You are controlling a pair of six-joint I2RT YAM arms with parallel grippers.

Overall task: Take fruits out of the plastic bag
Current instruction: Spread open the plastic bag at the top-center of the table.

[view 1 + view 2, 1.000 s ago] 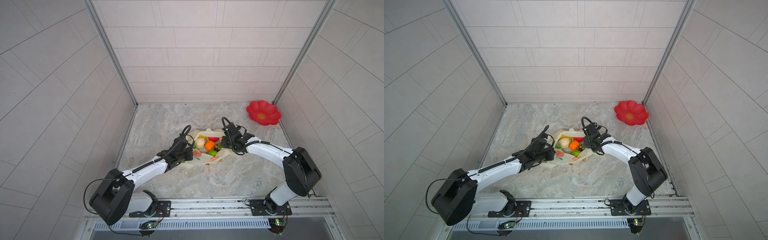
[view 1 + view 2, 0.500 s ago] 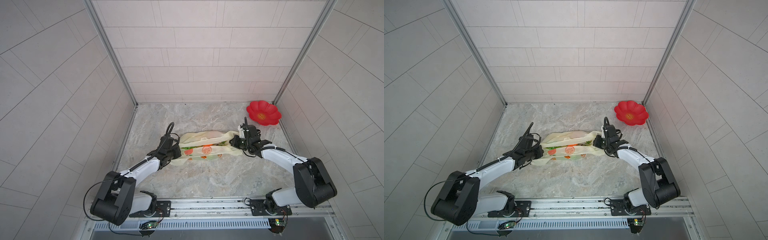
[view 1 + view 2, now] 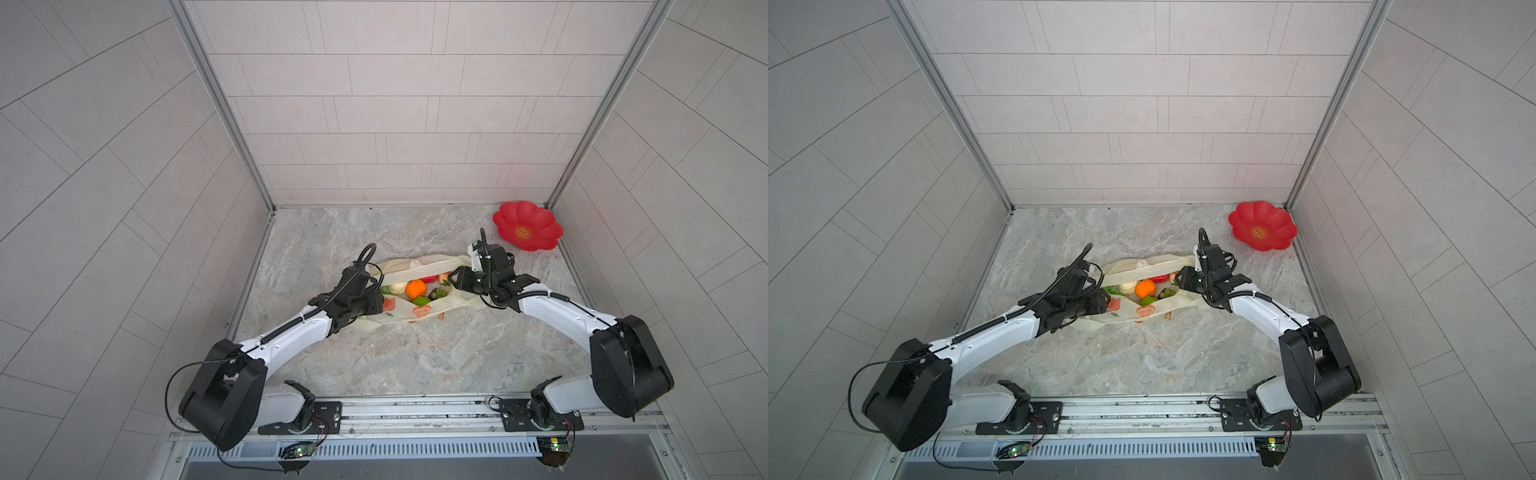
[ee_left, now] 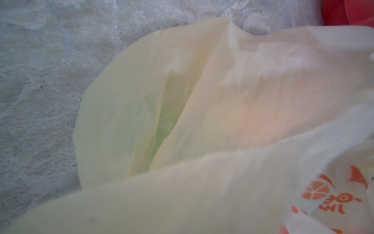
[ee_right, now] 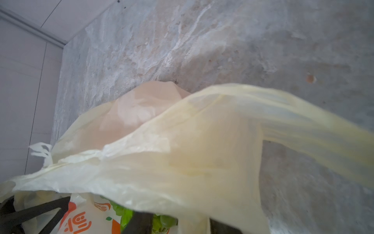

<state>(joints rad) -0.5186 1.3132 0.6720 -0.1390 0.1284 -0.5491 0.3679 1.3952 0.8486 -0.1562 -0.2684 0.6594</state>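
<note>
L gripper point(image 3: 376, 303) is at the left end of the bag point(image 3: 415, 271), just left of frame centre. Jaws are hidden under the wrist, so can't tell if spread or pinching film. R gripper point(image 3: 456, 279) is at the bag's right end, right of centre; same, can't tell. Bag lies btwn them mid-frame on the marble table point(image 3: 415, 361), mouth gaping. Inside it: orange point(image 3: 416, 289), cream bulb point(image 3: 398, 286) touching its left, green pieces point(image 3: 422, 300) below, red piece point(image 3: 430, 279) upper right. Wrist cams show mostly pale film. Red plate point(image 3: 525, 226) is upper right, well apart.

Likely lab: tiled booth point(image 3: 395, 124), mounting rail point(image 3: 415, 409)
</note>
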